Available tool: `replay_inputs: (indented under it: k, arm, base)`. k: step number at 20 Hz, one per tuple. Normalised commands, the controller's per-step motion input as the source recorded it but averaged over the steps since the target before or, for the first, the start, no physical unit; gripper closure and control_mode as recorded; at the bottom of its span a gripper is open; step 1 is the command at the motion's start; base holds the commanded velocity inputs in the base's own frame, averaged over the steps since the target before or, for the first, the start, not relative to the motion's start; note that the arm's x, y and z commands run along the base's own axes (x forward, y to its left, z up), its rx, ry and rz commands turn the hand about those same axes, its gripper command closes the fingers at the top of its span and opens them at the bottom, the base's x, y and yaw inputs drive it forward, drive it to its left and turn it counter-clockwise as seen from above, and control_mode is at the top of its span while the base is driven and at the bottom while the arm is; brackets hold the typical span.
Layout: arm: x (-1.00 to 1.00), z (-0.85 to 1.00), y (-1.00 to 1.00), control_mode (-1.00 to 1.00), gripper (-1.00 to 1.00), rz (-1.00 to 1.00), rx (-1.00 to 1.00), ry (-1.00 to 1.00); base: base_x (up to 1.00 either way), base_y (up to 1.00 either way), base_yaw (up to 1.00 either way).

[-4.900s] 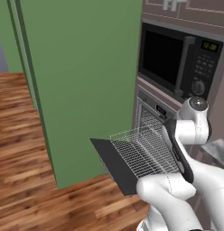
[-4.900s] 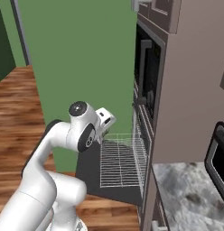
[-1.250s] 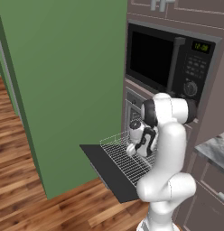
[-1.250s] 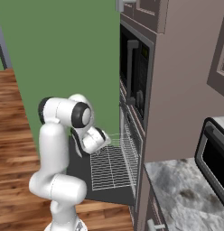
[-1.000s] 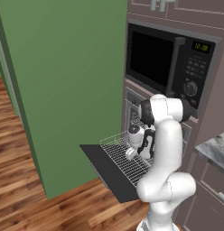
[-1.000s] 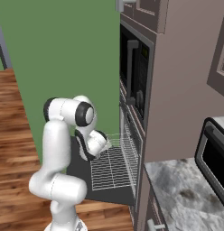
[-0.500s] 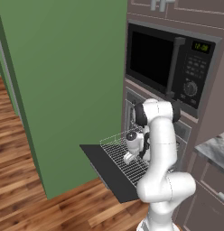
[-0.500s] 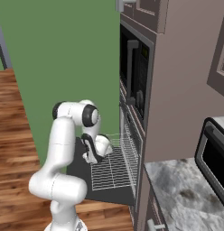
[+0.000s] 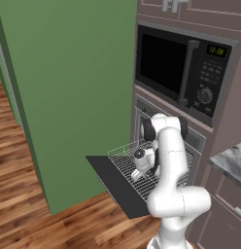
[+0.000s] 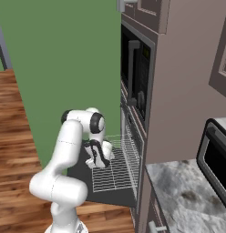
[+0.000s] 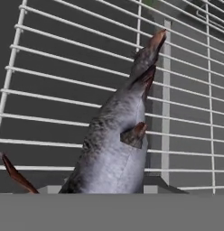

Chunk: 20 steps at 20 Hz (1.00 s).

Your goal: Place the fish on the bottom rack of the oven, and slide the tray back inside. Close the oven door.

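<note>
The white arm's two-finger gripper (image 9: 137, 173), closed on the grey, reddish-finned fish (image 11: 118, 135), hangs just above the pulled-out silver wire-grid bottom rack (image 9: 123, 163) over the lowered black oven door (image 9: 105, 168); next, seemingly, lower and release the fish.

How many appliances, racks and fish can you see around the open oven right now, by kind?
Oven: 1
Oven door, open flat: 1
Bottom rack, pulled out: 1
Fish, held in the gripper above the rack: 1
Microwave: 1
Toaster oven: 1
Total: 6
</note>
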Motion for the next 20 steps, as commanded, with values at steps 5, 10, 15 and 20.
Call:
replay_inputs:
  k: [5,10,15,20]
  arm:
    - [0.42,-0.52,0.0,-1.0,1.0,0.0,0.0,0.0]
    - [0.47,-0.57,0.0,-1.0,1.0,0.0,0.0,0.0]
    - [0.49,-0.57,0.0,-1.0,1.0,0.0,0.0,0.0]
    - [0.14,-0.24,0.12,-1.0,-1.0,0.0,0.0,0.01]
  base:
    - [0.0,0.0,0.0]
    - [0.0,0.0,0.0]
    - [0.0,0.0,0.0]
    - [0.0,0.0,0.0]
